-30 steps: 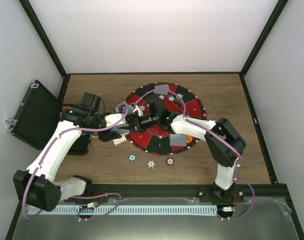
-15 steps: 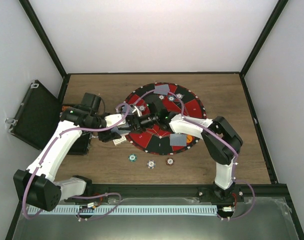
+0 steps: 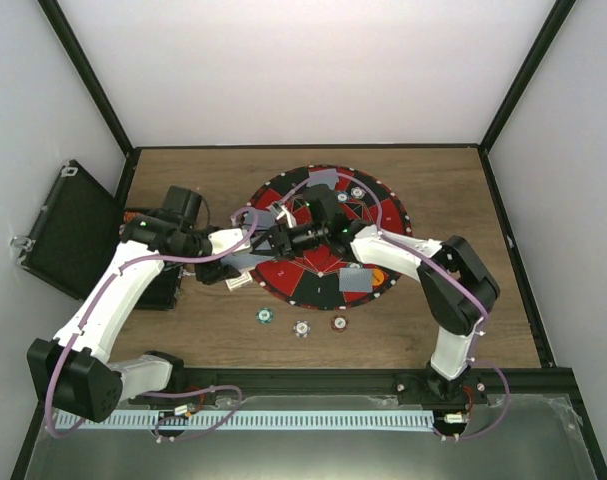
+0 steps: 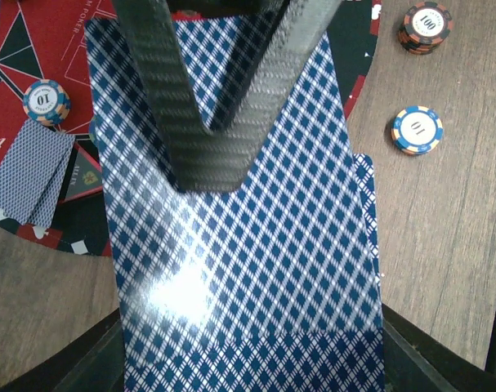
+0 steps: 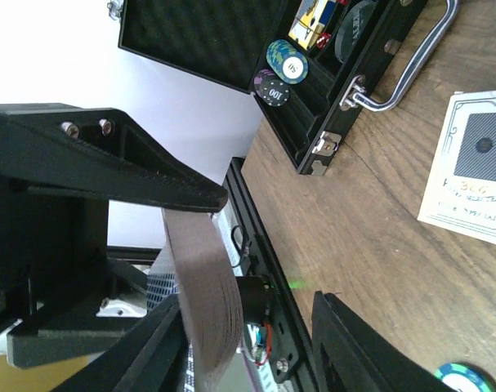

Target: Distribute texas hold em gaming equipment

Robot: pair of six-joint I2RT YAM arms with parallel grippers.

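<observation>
The right gripper (image 5: 268,249) is narrowing its still-spread jaws around the card deck (image 4: 248,278) that the left gripper (image 4: 211,155) is pinching between its own, probably readying to draw a card.

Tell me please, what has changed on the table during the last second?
The right tool moved slightly toward the far side of the mat and is closing its jaws around the deck, not yet gripping it. Nothing was let go. The left tool stays shut on the deck; the three chips off the mat and the dealt cards lie as before.
</observation>
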